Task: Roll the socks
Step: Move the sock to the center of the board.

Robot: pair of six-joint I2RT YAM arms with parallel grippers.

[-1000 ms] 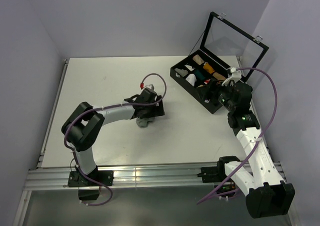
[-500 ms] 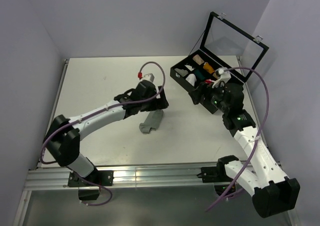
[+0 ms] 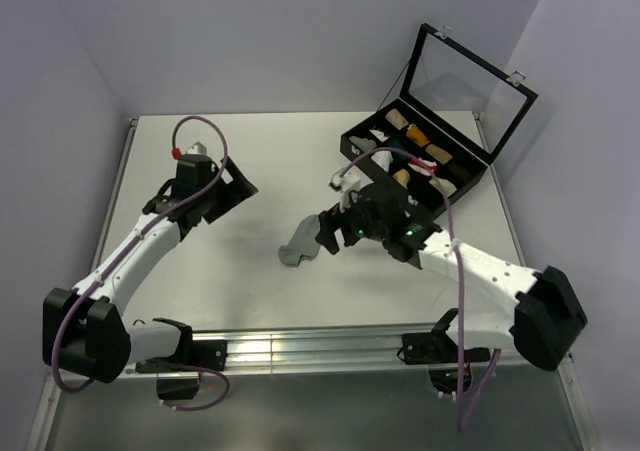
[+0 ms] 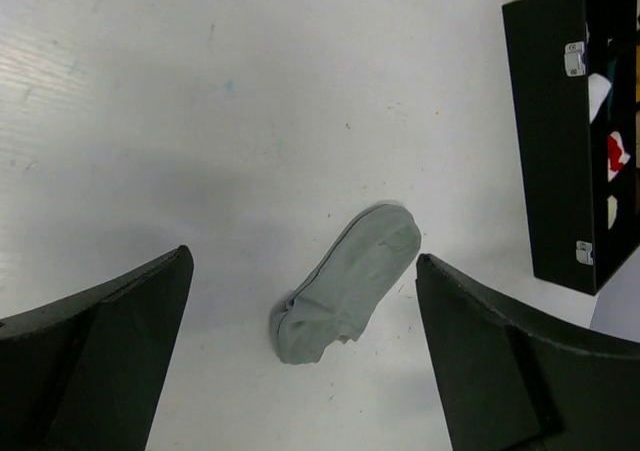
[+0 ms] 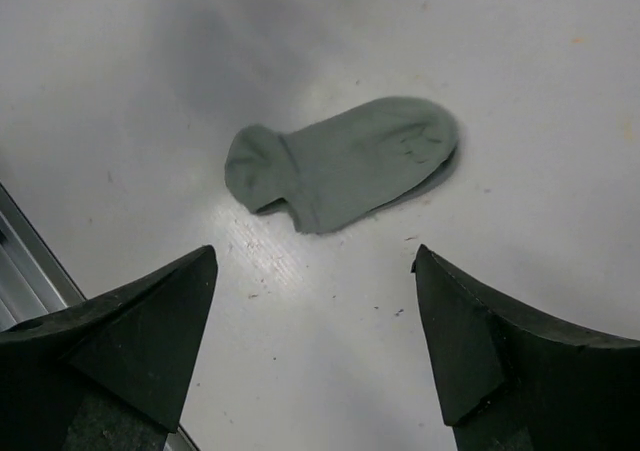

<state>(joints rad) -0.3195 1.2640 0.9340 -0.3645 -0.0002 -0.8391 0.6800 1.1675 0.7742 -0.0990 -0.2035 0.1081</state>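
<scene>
**Grey sock left flat on the table, both grippers open and empty**

The grey sock (image 3: 298, 248) is seen lying unrolled on the white table (image 3: 250, 151), near the middle and somewhat toward the near edge. It is laid flat at a slant. One end is rounded and smooth, while the other is slightly bunched and folded over, as shown in the right wrist view (image 5: 340, 166). Nothing is touching it.

The right gripper (image 3: 326, 233) is held just beside the sock's farther end, with the arm stretched across from the right. In its own view the right gripper (image 5: 312, 261) is shown with both fingers spread wide. The sock lies ahead of the tips and not between them, and nothing is gripped.

The left gripper (image 3: 228, 189) is held well apart from the sock, over the left half of the table. Its fingers are likewise parted wide and nothing is held. From the left wrist view (image 4: 305, 261) the sock (image 4: 350, 281) is seen framed between the two fingers but lying clear of them on the table.

Toward the far right corner, the black case (image 3: 352, 146) is set on the table with its glass lid (image 3: 470, 76) raised. Small fabric rolls (image 3: 412, 129) are held in its compartments. One side wall of the case (image 4: 545, 121) is caught at the right edge of the left wrist view.
</scene>
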